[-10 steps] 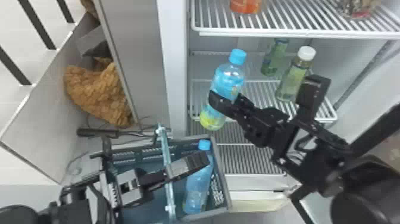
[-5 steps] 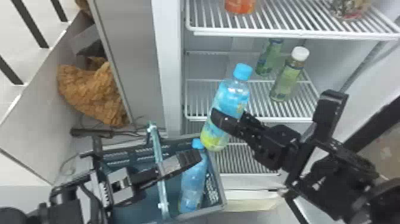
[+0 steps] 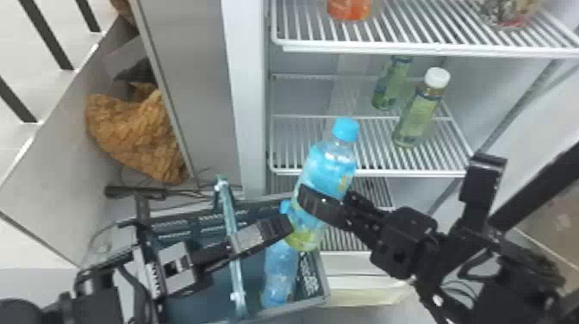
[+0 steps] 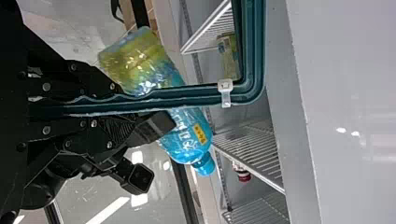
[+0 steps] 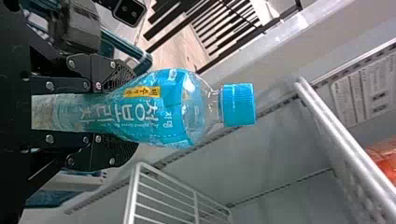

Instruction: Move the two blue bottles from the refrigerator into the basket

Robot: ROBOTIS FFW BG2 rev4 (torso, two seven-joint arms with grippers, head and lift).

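My right gripper [image 3: 321, 201] is shut on one blue bottle [image 3: 329, 166], cap up and tilted, above the basket's right edge and in front of the refrigerator. The right wrist view shows that gripper [image 5: 127, 113] around the body of the blue bottle [image 5: 163, 109]. Another blue bottle [image 3: 280, 275] is inside the teal basket [image 3: 297, 303], at its right end, its upper part partly covered by the held bottle. My left gripper [image 3: 275, 228] is shut on the basket handle [image 3: 235, 271]. In the left wrist view the gripper [image 4: 135, 105] has the handle [image 4: 196, 95] between its fingers.
The refrigerator's wire shelves [image 3: 370, 172] stand behind the held bottle. A green bottle with a white cap [image 3: 418, 116] and another green bottle [image 3: 390, 86] are on the middle shelf. The refrigerator's side post [image 3: 247, 107] rises behind the basket.
The right gripper has brought its bottle closer to the basket, so it now overlaps the top of the bottle in the basket. My left gripper has kept its hold on the handle, almost still.
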